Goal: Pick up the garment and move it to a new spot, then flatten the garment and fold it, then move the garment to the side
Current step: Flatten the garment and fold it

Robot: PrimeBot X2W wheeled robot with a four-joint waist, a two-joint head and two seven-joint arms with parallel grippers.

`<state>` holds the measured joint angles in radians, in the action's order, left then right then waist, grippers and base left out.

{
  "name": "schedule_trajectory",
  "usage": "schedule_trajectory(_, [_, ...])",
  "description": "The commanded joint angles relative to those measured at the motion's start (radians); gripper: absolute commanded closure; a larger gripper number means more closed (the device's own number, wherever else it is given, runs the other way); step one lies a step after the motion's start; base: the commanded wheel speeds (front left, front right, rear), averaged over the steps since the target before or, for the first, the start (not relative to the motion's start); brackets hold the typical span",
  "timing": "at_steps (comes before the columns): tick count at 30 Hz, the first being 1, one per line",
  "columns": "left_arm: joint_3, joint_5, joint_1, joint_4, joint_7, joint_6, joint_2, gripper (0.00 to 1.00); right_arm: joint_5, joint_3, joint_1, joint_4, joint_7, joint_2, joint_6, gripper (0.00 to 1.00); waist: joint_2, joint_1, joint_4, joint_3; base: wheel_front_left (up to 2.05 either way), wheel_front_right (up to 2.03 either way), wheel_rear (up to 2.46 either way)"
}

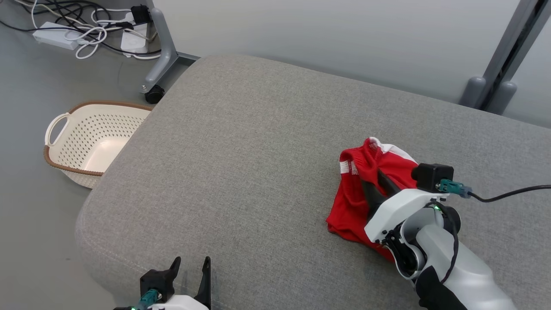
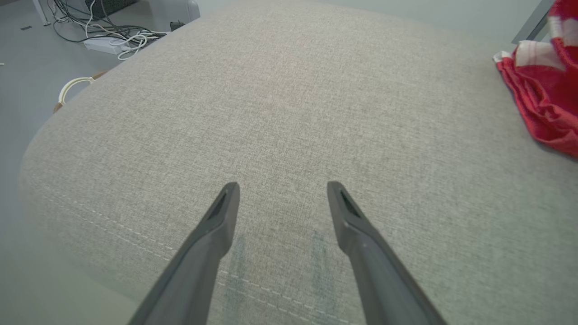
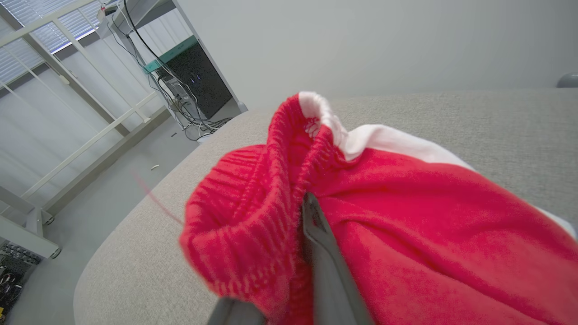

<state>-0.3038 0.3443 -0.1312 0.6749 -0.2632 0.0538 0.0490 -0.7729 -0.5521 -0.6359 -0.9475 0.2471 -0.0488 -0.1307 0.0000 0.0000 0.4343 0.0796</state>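
The garment [image 1: 351, 202] is red with white trim and lies bunched on the right half of the grey cushion [image 1: 258, 150]. My right gripper [image 1: 371, 177] reaches into the bunch from below, shut on a fold near the ribbed waistband. In the right wrist view one dark finger [image 3: 323, 253] presses against the red garment [image 3: 406, 216]; cloth covers the other finger. My left gripper [image 1: 192, 260] hangs open over the cushion's near left edge. In the left wrist view the left gripper [image 2: 283, 185] holds nothing, and the garment [image 2: 542, 104] lies far off to its right.
A cream perforated basket [image 1: 86, 142] stands on the floor left of the cushion. Behind it are power strips with tangled cables [image 1: 86, 34] and a grey wheeled frame leg [image 1: 163, 56]. A pale wall runs along the back.
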Motion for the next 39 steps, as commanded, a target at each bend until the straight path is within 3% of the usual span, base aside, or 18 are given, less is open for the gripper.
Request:
schedule_trajectory(1, [-0.001,0.006,0.001,-0.006,-0.001,0.006,0.004,0.0,-0.016,-0.012,-0.018,-0.009,0.01,-0.007,0.0,0.0,0.0,0.0,0.012,0.0,0.0,0.0,0.0])
schedule_trajectory(9, [0.014,0.003,-0.007,-0.032,-0.001,0.02,0.004,0.0,-0.063,-0.049,-0.024,0.019,0.02,-0.007,0.0,0.0,0.0,0.0,-0.046,-0.003,0.0,0.0,0.0])
schedule_trajectory(22, [0.065,-0.03,-0.024,-0.082,-0.001,0.033,0.004,0.0,0.176,0.235,0.158,0.199,0.019,-0.005,0.0,0.0,0.0,0.0,-0.214,-0.019,0.0,0.0,0.0])
schedule_trajectory(31, [0.121,-0.089,-0.007,-0.133,-0.001,0.045,0.004,0.0,0.47,0.533,0.29,0.368,0.019,-0.005,0.0,0.0,0.0,0.0,-0.285,-0.04,0.0,0.0,0.0])
schedule_trajectory(39, [0.165,-0.154,0.031,-0.187,-0.001,0.045,0.004,0.0,0.589,0.652,0.396,0.447,0.019,-0.005,0.0,0.0,0.0,0.0,-0.349,-0.058,0.0,0.0,0.0])
